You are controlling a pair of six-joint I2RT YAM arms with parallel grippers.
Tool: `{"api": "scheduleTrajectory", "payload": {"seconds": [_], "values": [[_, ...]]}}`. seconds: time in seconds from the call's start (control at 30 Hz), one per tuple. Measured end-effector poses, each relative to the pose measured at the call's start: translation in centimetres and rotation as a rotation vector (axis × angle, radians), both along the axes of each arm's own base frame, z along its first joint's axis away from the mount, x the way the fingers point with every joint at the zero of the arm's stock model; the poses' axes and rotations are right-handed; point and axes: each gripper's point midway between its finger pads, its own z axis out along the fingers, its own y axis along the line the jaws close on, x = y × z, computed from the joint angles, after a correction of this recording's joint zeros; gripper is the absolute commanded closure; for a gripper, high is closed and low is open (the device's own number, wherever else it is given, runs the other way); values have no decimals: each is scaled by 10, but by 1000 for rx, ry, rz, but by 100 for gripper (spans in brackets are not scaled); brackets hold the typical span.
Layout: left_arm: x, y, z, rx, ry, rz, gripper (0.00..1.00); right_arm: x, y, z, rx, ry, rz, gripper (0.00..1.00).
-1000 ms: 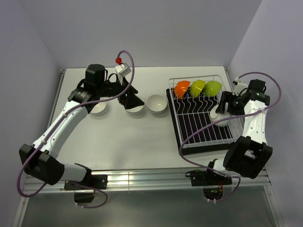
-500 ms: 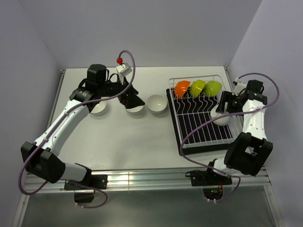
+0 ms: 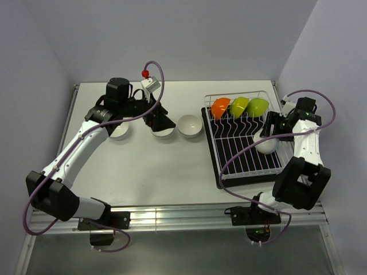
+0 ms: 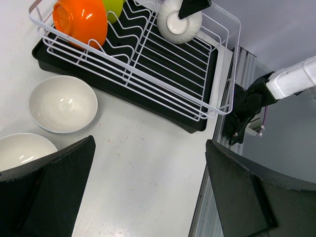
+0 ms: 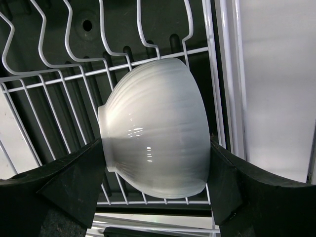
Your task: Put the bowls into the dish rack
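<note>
Right gripper (image 5: 155, 170): clamped on white bowl (image 3: 266, 145), held nearly still over dish rack (image 3: 243, 160) this past second; placement near. Left gripper (image 4: 148, 192): jaws wide above table bowls (image 4: 62, 103), three remaining.

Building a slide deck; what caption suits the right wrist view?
Right hand grips a ribbed white bowl, tipped sideways, over the white wire dish rack.

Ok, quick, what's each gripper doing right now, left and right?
Left gripper: open, holding nothing.
Right gripper: closed on a glossy white round bowl.
</note>
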Motion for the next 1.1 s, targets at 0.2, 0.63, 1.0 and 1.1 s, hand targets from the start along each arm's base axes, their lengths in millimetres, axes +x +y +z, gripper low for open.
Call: {"api": "scheduleTrajectory", "payload": {"seconds": [0.2,0.63,1.0,1.1], "values": [[0,0,0,0,0,0,0,0,-1,-1,2,7,-18,54],[0,0,0,0,0,0,1,0,-6,-1,-30,38,-53,10],[0,0,0,0,0,0,1,-2,-10,-4,-87,66,-58,6],[0,0,0,1,0,1,0,-2,-10,-4,-103,73,-57,0]]}}
